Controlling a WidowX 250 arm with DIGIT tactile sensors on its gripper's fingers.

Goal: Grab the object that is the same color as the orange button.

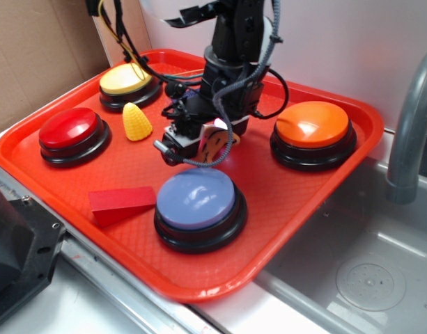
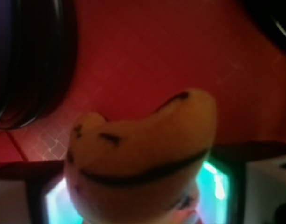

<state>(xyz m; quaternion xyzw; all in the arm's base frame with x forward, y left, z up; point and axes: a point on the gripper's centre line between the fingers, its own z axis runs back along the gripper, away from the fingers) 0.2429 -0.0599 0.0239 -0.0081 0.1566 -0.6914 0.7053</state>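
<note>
The object, a small orange plush tiger [image 1: 214,145] with dark stripes, is pinched in my gripper [image 1: 205,142] near the middle of the red tray [image 1: 297,202]. I cannot tell whether it touches the tray. In the wrist view the tiger [image 2: 143,149] fills the gap between my two fingers [image 2: 54,205], and the gripper [image 2: 143,191] is shut on it. The orange button [image 1: 313,125], a glossy dome on a black base, stands on the tray's right side, apart from the gripper.
Also on the tray are a red button [image 1: 70,129], a yellow button [image 1: 128,80], a violet-blue button [image 1: 196,198] just in front of the gripper, a yellow corn toy [image 1: 136,122] and a red wedge [image 1: 119,204]. A metal sink [image 1: 359,271] and grey faucet [image 1: 408,125] lie to the right.
</note>
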